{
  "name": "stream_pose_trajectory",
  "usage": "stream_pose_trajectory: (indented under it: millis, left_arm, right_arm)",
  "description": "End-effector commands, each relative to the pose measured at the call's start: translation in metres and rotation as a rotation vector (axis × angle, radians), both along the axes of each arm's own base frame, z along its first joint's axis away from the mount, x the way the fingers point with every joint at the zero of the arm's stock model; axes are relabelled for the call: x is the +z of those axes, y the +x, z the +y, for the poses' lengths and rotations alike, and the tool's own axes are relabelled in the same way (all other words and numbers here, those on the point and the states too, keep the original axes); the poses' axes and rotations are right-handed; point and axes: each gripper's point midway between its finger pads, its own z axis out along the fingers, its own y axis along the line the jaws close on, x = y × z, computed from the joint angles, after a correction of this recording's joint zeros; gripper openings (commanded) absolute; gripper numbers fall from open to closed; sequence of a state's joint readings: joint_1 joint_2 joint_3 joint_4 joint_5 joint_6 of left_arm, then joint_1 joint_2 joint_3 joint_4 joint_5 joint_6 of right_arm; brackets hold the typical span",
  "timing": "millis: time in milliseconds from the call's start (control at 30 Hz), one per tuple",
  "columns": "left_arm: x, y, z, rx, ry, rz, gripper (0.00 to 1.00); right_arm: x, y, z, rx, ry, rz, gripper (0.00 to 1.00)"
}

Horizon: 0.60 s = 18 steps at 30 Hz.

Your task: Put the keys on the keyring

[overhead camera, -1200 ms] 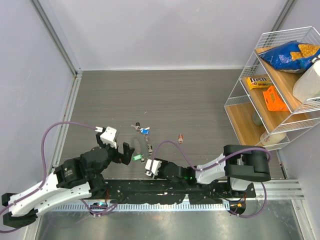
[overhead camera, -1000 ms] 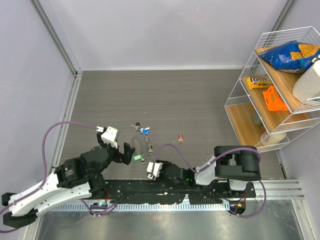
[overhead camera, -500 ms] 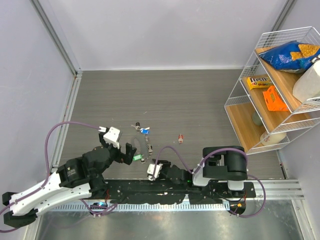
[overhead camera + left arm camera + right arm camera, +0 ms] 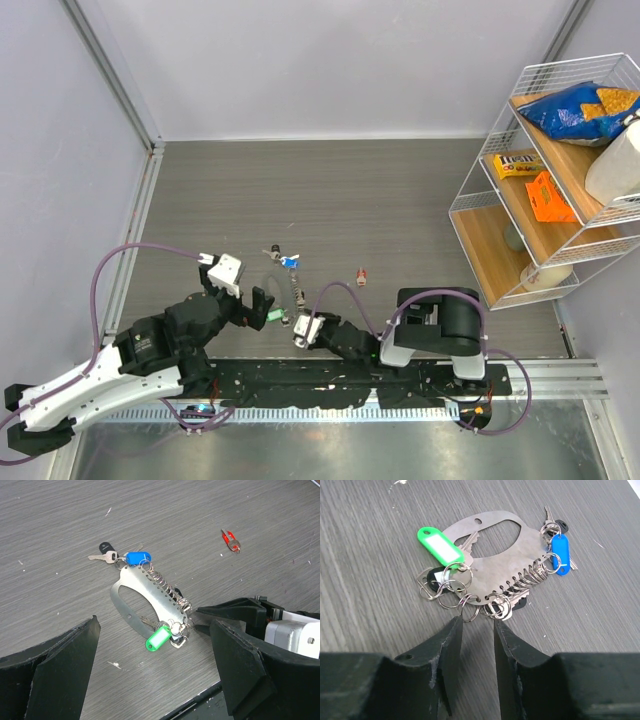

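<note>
The keyring [image 4: 150, 587] is a flat silver plate with a row of small wire rings along one edge, lying on the grey table; it also shows in the right wrist view [image 4: 505, 562] and the top view [image 4: 292, 290]. A green-tagged key [image 4: 159, 639] and a blue-tagged key [image 4: 137, 558] hang on it, and a black-headed key [image 4: 106, 547] lies beside the blue one. A red key [image 4: 231, 539] lies loose to the right, apart from the ring [image 4: 361, 276]. My left gripper [image 4: 155, 680] is wide open and empty, held high above the table. My right gripper [image 4: 476, 625] has a narrow gap, its tips just short of the wire rings.
A wire shelf rack [image 4: 470, 200] with snack packs stands at the right edge. Purple cables [image 4: 130, 255] loop over both arms. The black base rail [image 4: 330, 385] runs along the near edge. Grey walls close in the left and back.
The right arm's elbow has swung left and folded in, and its gripper has edged toward the keyring's near end. The left gripper has barely moved. The keys have not moved.
</note>
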<state>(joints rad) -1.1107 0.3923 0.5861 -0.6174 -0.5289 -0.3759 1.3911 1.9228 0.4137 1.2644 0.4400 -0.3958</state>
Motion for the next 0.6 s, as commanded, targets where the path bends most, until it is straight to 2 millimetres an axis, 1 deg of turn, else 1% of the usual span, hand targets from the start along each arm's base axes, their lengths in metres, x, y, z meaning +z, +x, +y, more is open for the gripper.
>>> stream_pose_trajectory:
  millis: [0, 233, 467, 567]
  left_arm:
    - [0.01, 0.002, -0.006, -0.011, -0.037, -0.03, 1.0]
    - [0.009, 0.003, -0.006, -0.007, -0.032, -0.032, 1.0]
    - [0.009, 0.003, -0.006, -0.009, -0.03, -0.032, 1.0]
    - [0.01, 0.003, -0.006, -0.009, -0.032, -0.033, 1.0]
  right_arm:
    - [0.017, 0.007, 0.012, -0.008, 0.095, -0.002, 0.36]
    - [0.017, -0.001, 0.015, 0.037, 0.1, 0.016, 0.33]
    - [0.023, -0.009, 0.014, 0.064, 0.105, 0.027, 0.31]
    - [0.019, -0.009, 0.014, 0.061, 0.098, 0.029, 0.31]
